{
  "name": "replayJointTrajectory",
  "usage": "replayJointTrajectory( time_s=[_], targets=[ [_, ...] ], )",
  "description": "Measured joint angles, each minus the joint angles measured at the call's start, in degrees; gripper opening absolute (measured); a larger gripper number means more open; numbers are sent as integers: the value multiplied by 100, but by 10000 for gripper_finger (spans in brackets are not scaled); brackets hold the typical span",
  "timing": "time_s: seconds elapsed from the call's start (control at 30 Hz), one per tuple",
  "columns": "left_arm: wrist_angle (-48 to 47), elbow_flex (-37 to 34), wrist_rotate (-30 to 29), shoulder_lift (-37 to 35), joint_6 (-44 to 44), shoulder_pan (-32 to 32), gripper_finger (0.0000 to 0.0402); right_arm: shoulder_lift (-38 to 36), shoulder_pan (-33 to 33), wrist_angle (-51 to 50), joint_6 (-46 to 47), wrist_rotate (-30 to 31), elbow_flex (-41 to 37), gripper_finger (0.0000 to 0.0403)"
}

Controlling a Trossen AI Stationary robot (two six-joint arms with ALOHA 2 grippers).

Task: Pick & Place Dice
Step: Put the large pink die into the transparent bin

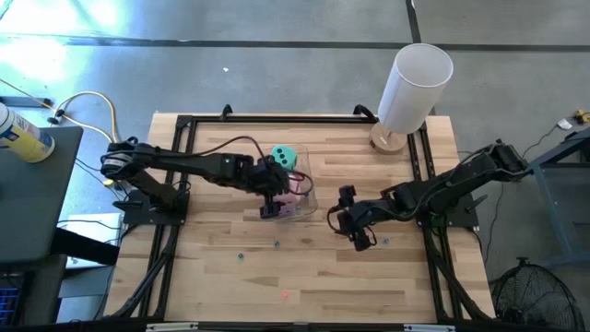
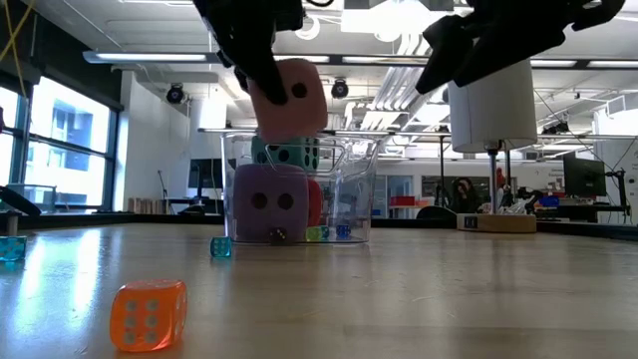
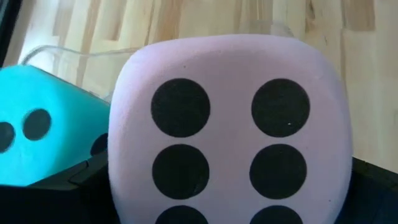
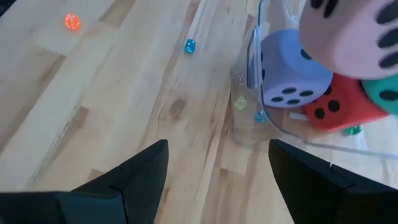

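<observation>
1. Low view shows the left gripper (image 2: 261, 60) clamped on the pink die (image 2: 289, 95), holding it above the open top of the clear plastic container (image 2: 361, 194), tilted and not yet inside.
2. Inside the container, the purple die (image 2: 269, 204) sits at the front wall, the red die (image 4: 339, 106) just beside it, and the teal-green die (image 2: 289, 152) rests on top of them.
3. The right gripper (image 4: 217, 168) hovers empty beside the container, its fingers partly open; it looks to be waiting.
4. Small translucent dice lie outside the container: an orange one (image 2: 148, 314) well in front of it and a blue one (image 2: 220, 246) near its front corner.
5. Risks, as I judge them:
   - The container already looks crowded, so the pink die may land on the teal-green die and roll out over the rim.
   - Released while tilted, it could bounce off the wall.
   - Pressing down might shove the light container across the table (image 1: 221, 277).
</observation>
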Motion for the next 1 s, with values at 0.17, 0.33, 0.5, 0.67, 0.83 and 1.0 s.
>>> replayJointTrajectory(
  time_s=[0.17,0.33,0.5,0.67,0.83,1.0],
  targets=[
    [-93,0,1,1,238,0,386,0,0,37,440,-1,0,270],
    [-252,0,3,45,241,29,386,0,0,72,641,-1,0,270],
    [-270,-4,73,98,240,70,386,0,0,281,637,2,0,270],
    [-253,-5,89,110,-122,63,386,0,0,688,361,15,0,270],
    [-278,-7,203,110,-379,111,386,0,0,1525,-277,19,0,270],
    [-279,-7,457,110,-390,193,386,95,-32,2703,-934,1,4,270]
  ],
)
